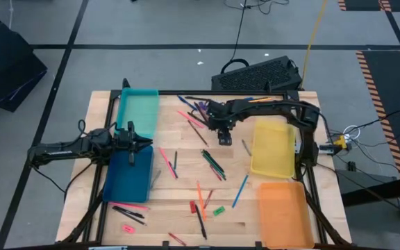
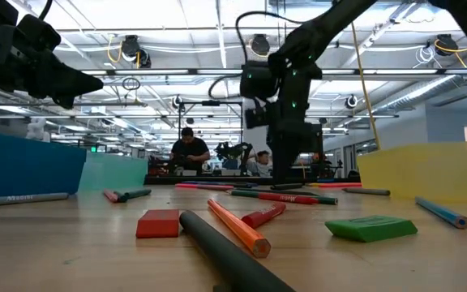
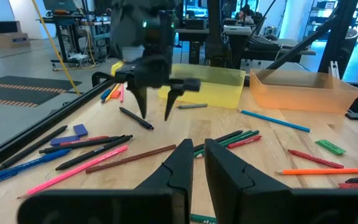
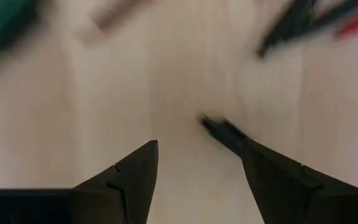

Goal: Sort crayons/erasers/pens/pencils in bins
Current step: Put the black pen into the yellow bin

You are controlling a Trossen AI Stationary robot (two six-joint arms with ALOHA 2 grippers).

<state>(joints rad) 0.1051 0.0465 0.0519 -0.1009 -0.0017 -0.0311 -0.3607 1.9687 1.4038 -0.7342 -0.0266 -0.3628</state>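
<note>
— Nearest the low camera lie a dark pen (image 2: pixel 233 253), an orange pencil (image 2: pixel 239 228) and a small red eraser (image 2: pixel 159 223), all loose on the table (image 1: pixel 179 201). Is anything sorted?

— Little that shows. From above, the yellow bin (image 1: pixel 273 147) and orange bin (image 1: pixel 283 212) look empty; the teal bin (image 1: pixel 137 109) too. Whether the dark blue bin (image 1: pixel 128 175) holds anything cannot be told.

— And what is left?

— Nearly everything, judging by the scatter: pens, pencils, crayons and erasers lie across the middle and near edge of the table.

— Where are the arms?

— The right gripper (image 1: pixel 225 136) hangs low over the table just left of the yellow bin, fingers spread wide, a dark pen tip (image 4: pixel 219 129) between them but not gripped. The left gripper (image 1: pixel 143 144) hovers where the teal and blue bins meet, fingers narrow with a slim gap, holding nothing.

— So it seems an early stage.
</note>
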